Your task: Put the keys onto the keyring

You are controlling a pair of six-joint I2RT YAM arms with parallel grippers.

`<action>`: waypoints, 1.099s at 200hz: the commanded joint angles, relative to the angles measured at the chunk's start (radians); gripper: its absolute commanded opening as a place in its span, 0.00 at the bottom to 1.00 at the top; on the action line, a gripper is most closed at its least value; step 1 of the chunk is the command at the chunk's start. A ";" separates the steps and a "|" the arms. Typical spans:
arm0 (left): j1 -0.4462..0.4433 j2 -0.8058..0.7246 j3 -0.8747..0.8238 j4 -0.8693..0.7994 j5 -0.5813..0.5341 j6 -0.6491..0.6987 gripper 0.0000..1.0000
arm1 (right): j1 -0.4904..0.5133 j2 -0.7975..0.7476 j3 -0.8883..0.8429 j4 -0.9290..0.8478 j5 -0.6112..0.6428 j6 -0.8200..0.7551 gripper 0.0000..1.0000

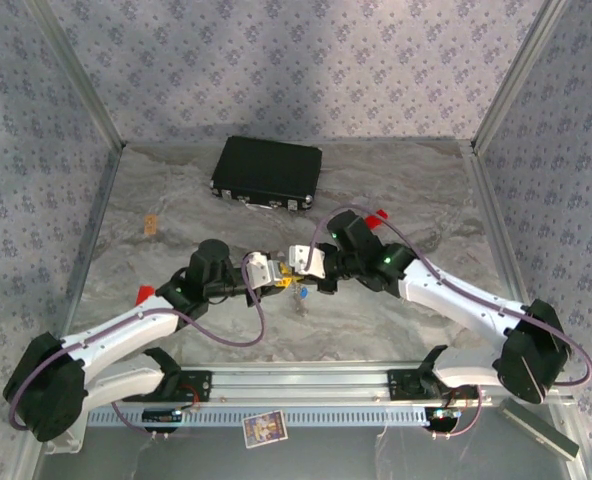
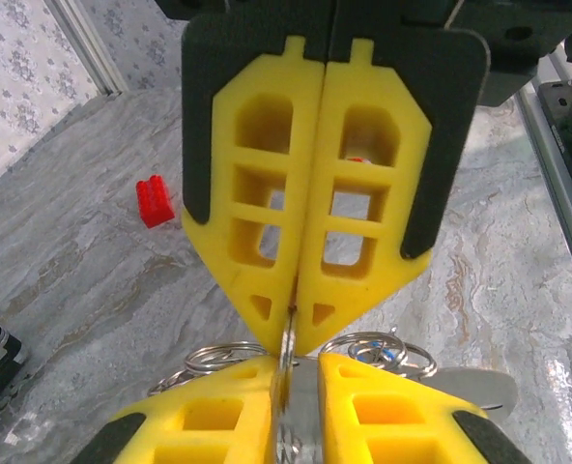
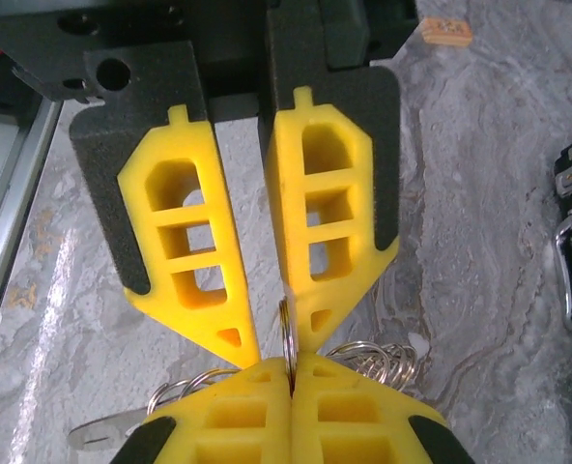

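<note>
My two grippers meet tip to tip above the middle of the marble table. The keyring, a thin silver ring seen edge-on, stands between them. My right gripper is shut on its lower edge. My left gripper has its yellow fingers a little apart around the ring, which rests against only one of them. A bunch of silver wire rings hangs to either side. A key's blue head dangles below, and a flat silver blade sticks out sideways.
A black case lies at the back centre. Small red blocks sit at the left and behind the right arm. A tan chip lies at the far left. Metal-framed walls enclose the table.
</note>
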 commanded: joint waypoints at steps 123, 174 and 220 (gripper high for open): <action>0.023 -0.034 -0.083 0.253 0.092 -0.078 0.00 | -0.125 -0.108 -0.166 0.240 -0.269 0.138 0.25; 0.033 -0.019 -0.107 0.334 0.130 -0.113 0.00 | -0.132 -0.076 -0.194 0.310 -0.336 0.173 0.26; 0.032 -0.011 -0.108 0.358 0.148 -0.127 0.00 | -0.122 -0.055 -0.184 0.346 -0.350 0.186 0.24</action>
